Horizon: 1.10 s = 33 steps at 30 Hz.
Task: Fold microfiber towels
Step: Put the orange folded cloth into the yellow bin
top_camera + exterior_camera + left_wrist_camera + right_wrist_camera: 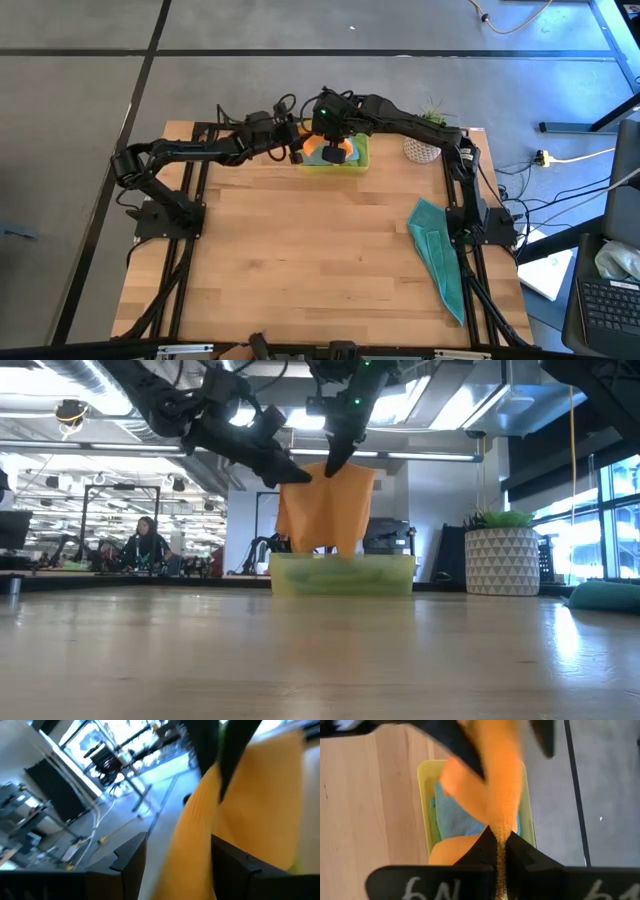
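Observation:
An orange towel (325, 510) hangs over the yellow tray (340, 575) at the table's far edge, with my right gripper (333, 463) shut on its top. Its lower edge reaches down to about the tray's rim. My left gripper (177, 855) is open and comes level from the table's left. Its two fingers stand on either side of the towel's upper left edge (195, 825). A teal towel (457, 817) and a lime green one (435, 827) lie in the tray. My right gripper pinches the orange towel's top edge (501, 832) between its two shut fingers, coming from above and slanting down. The towel hangs below the fingers in loose folds, clear of the table. Whether my left gripper's fingers (130, 860) touch the cloth cannot be told.
Another teal towel (438, 250) lies crumpled in a long strip by the table's right edge. A white patterned planter (422, 150) stands at the far right, beside the tray (360, 160). Bare wooden tabletop fills the middle and the near side.

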Each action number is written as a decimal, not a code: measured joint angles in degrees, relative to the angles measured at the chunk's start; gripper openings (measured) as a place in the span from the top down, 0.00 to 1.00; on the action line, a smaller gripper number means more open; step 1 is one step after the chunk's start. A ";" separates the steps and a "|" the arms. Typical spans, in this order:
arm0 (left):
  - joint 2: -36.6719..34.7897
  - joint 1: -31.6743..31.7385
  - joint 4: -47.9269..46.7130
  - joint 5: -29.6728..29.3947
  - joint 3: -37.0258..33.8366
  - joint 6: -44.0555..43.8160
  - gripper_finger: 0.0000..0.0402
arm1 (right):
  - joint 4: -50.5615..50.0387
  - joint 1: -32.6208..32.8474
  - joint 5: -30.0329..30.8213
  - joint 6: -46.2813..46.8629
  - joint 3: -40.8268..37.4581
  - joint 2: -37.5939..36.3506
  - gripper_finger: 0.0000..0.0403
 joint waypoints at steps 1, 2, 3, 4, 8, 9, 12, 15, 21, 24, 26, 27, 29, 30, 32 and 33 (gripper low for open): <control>0.00 0.43 -0.78 -0.43 0.25 0.68 0.54 | -0.03 -0.03 0.01 -0.40 0.00 0.00 0.97; 0.00 0.85 -1.27 -0.60 0.28 1.39 0.54 | -0.05 -0.11 0.02 -0.93 0.00 0.00 0.97; 0.00 1.27 -1.45 -0.77 0.28 1.66 0.54 | -0.04 -0.17 0.03 -1.12 0.00 0.00 0.97; 0.00 1.62 -1.56 -0.98 0.28 1.67 0.54 | -0.04 -0.28 0.04 -1.32 0.00 0.00 0.97; 0.00 2.33 -1.75 -1.61 0.28 1.78 0.57 | -0.44 -1.01 -0.51 -2.58 0.00 -0.02 0.97; 0.00 2.33 -1.71 -1.61 0.28 1.95 0.59 | -0.52 -1.32 -1.34 -2.60 0.00 -0.02 0.97; 0.00 2.31 -1.47 -1.22 0.28 2.17 0.67 | -0.50 -2.51 -4.13 -2.65 0.00 -0.03 0.97; 0.00 2.30 -1.45 0.20 0.28 2.17 0.79 | -0.54 -3.71 -4.85 -2.57 0.00 -0.04 0.97; 0.00 2.18 -1.58 2.00 0.28 2.24 0.98 | -3.78 -6.21 -11.00 -2.15 0.00 -0.07 0.92; 0.00 2.25 -1.83 1.58 0.28 2.32 0.99 | -5.25 -7.12 -13.04 -0.81 -1.03 -0.21 0.84; 0.00 2.27 -2.04 1.41 0.28 2.65 0.99 | -5.40 -7.63 -14.46 -0.72 -2.38 -0.22 0.76; 0.00 2.27 -2.10 1.38 0.28 2.70 0.99 | -5.25 -7.83 -14.94 -0.67 -3.49 -0.22 0.72; 0.00 2.24 -2.39 1.41 0.28 2.72 1.00 | -4.66 -7.99 -15.61 -0.63 -6.15 -0.22 0.65; 0.00 2.24 -2.65 1.41 0.28 2.70 1.00 | -3.97 -8.01 -15.76 -0.64 -7.58 -0.22 0.62; 0.00 2.24 -2.99 1.41 0.28 2.72 1.00 | -3.62 -8.06 -15.93 -0.75 -10.13 -0.20 0.56; 0.00 2.24 -3.06 1.41 0.28 2.80 1.00 | -3.64 -8.06 -15.94 -0.80 -11.18 -0.20 0.54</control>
